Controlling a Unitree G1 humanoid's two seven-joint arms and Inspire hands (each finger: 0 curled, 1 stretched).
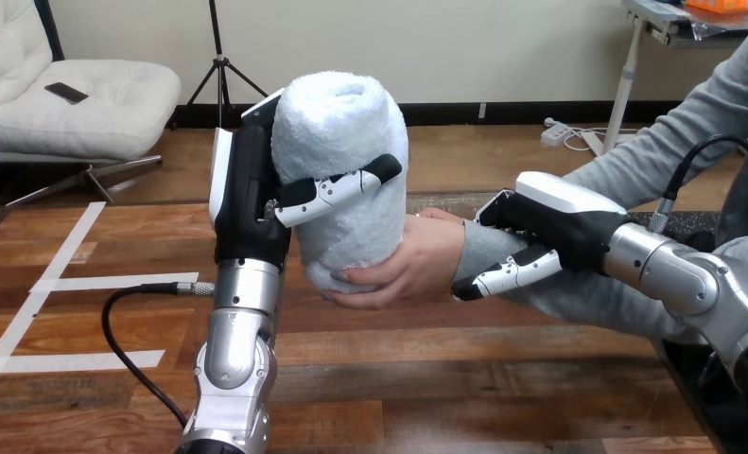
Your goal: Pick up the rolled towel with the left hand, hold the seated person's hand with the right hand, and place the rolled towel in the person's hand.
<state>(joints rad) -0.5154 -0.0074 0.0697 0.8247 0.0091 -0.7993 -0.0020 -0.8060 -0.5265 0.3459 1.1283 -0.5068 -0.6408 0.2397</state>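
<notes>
Pale blue-white rolled towel (pixel 343 161), grey sleeve (pixel 578 284)

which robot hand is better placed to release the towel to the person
Left. The left robot hand is curled round the rolled towel, whose lower end rests in the person's hand, so it likely only needs to open. The right robot hand is curled round the person's wrist.

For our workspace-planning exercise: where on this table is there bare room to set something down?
Bare table lies at the front between the left arm and right arm, and at the left by the tape strips. Crowded: the middle, with left hand, towel, person's hand, right hand.
</notes>
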